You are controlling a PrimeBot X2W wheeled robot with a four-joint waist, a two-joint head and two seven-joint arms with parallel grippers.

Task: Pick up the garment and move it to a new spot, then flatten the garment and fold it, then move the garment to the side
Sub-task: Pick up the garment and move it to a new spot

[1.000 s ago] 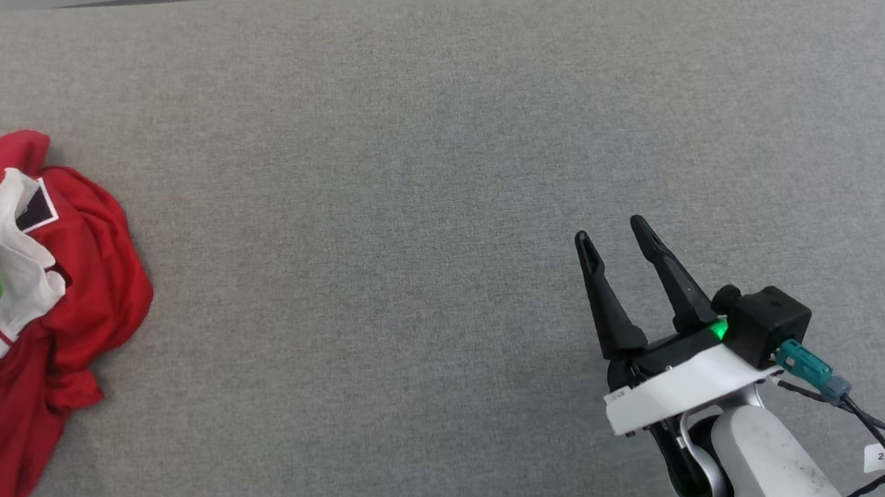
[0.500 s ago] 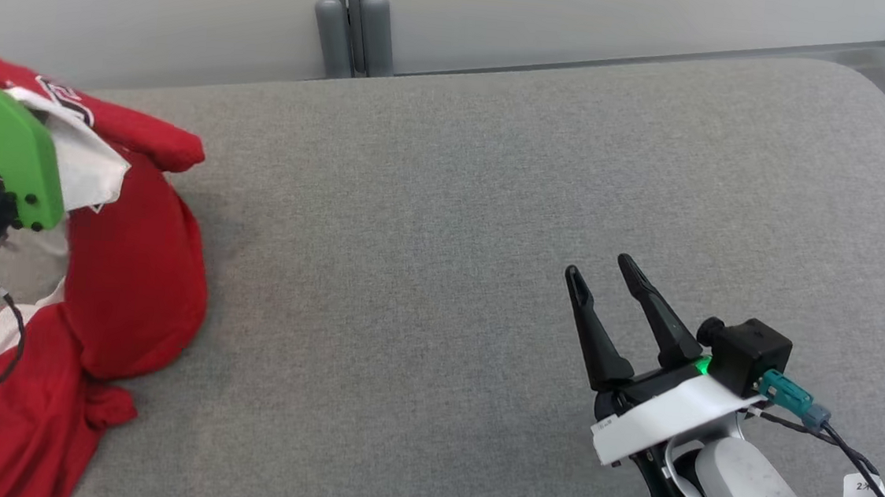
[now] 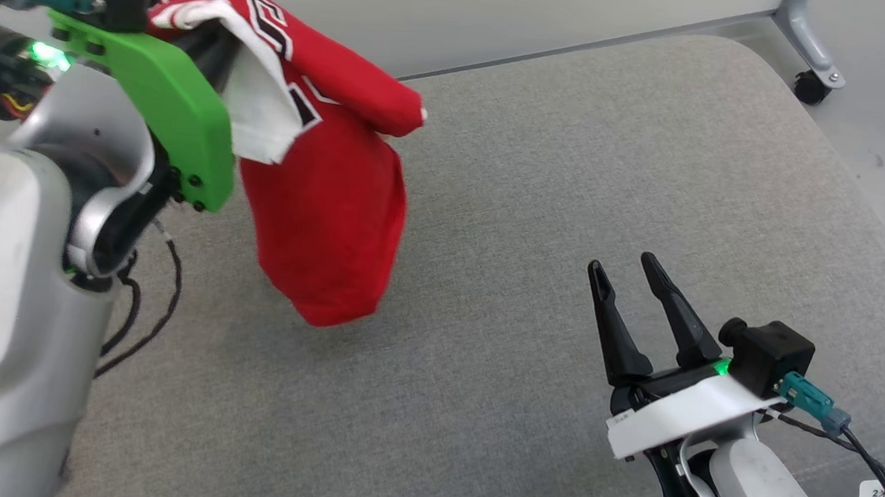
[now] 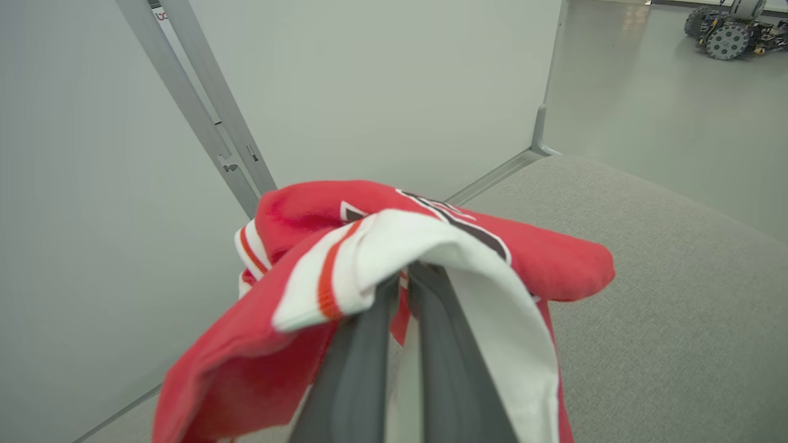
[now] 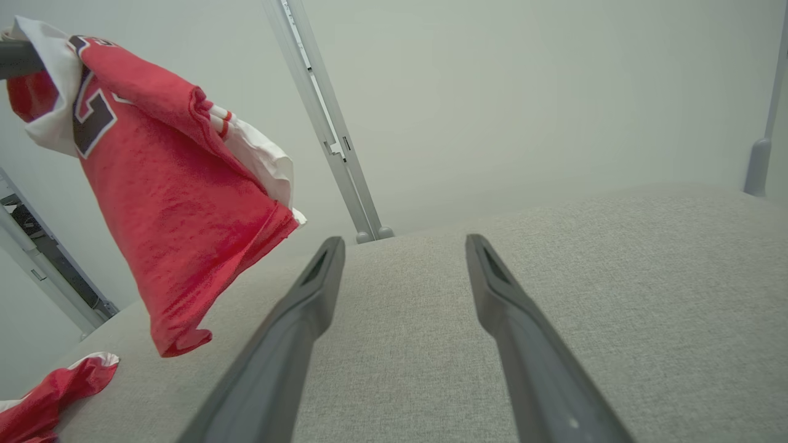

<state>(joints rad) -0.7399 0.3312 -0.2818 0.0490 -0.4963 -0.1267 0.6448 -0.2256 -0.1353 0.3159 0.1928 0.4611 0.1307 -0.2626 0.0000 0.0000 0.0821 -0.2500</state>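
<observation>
**One garment [image 3: 320, 191], held aloft**

Red, with white trim and dark lettering. Bunched, draped over and pinched between the pressed-together fingers of the left hand [image 4: 403, 284], above the rear left of the grey fabric tabletop [image 3: 543, 169]. Fingertips buried under white cloth; lettering folded, unreadable. Lowest fold hanging close to the tabletop; touching or not, cannot tell. Red-and-white cloth scrap [image 5: 58, 378]: one, lying on the tabletop at the lower left corner of the right wrist view, cut off by the edge; joined to the garment or separate, cannot tell. Right hand [image 3: 621, 264]: one, well apart from the garment, two fingers spread, nothing between. Caster [image 3: 807, 84]: one, beyond the far right corner.
</observation>
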